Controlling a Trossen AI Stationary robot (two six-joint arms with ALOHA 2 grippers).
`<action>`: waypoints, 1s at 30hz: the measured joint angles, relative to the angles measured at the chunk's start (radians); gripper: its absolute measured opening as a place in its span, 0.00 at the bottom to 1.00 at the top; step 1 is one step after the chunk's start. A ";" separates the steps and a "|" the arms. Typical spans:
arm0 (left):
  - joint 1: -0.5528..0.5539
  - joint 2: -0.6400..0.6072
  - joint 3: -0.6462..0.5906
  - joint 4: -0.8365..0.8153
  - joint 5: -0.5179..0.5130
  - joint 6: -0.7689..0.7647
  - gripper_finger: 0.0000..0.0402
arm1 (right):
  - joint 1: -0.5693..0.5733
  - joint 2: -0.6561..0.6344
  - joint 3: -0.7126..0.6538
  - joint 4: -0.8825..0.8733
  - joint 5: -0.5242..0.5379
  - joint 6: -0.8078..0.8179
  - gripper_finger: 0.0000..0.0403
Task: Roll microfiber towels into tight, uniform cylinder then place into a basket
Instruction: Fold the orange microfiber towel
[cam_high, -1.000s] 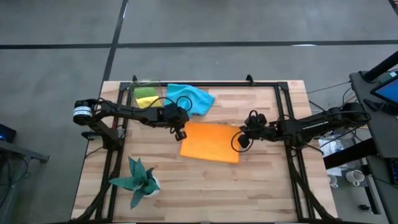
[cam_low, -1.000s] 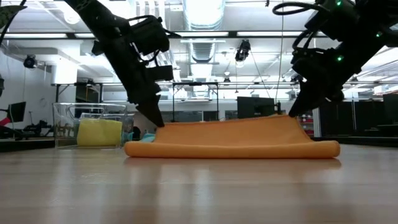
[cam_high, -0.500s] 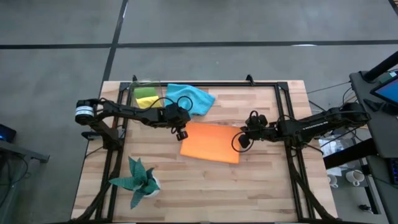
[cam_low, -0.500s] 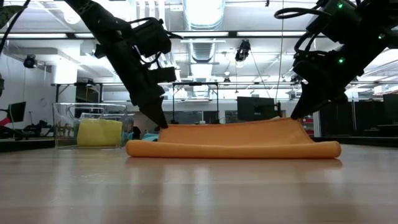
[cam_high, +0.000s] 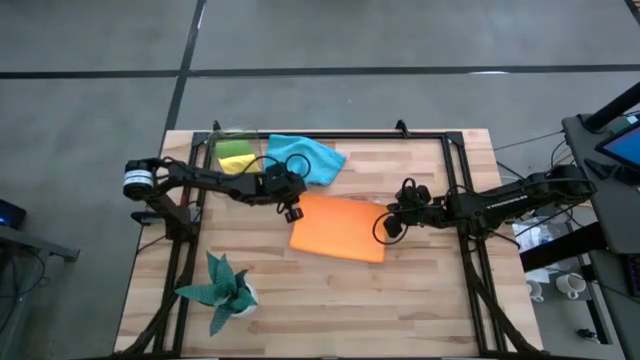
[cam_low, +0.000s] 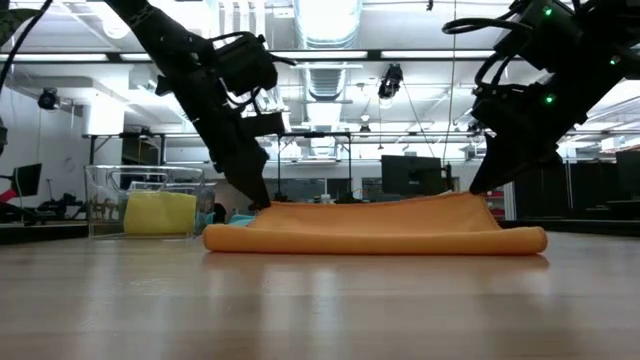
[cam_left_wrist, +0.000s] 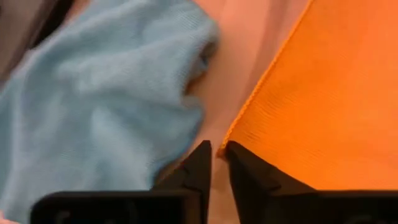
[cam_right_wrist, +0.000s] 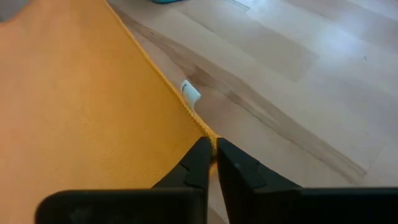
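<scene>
Two grippers at orange towel (cam_high: 338, 228) far corners: left gripper (cam_left_wrist: 215, 155) slightly parted at corner, not pinching; right gripper (cam_right_wrist: 212, 153) clenched on corner edge.

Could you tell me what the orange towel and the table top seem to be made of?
Orange towel: soft matte cloth with a fine ribbed weave, probably microfiber. Table top: pale wood planks with visible grain and a smooth, faintly shiny finish; possibly laminate.

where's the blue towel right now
In the high view the blue towel lies bunched at the table's far edge, left of centre, between the basket and the orange towel, just beyond the left gripper.
</scene>
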 joint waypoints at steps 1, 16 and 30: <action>0.002 0.000 0.001 0.000 -0.008 0.005 0.14 | 0.000 0.000 0.000 0.000 0.000 -0.001 0.08; 0.022 -0.021 0.052 -0.033 -0.030 0.086 0.57 | -0.024 -0.003 0.027 0.000 0.097 -0.106 0.52; -0.173 -0.084 -0.040 0.050 0.212 0.132 0.60 | 0.131 -0.009 -0.005 0.119 0.097 -0.171 0.53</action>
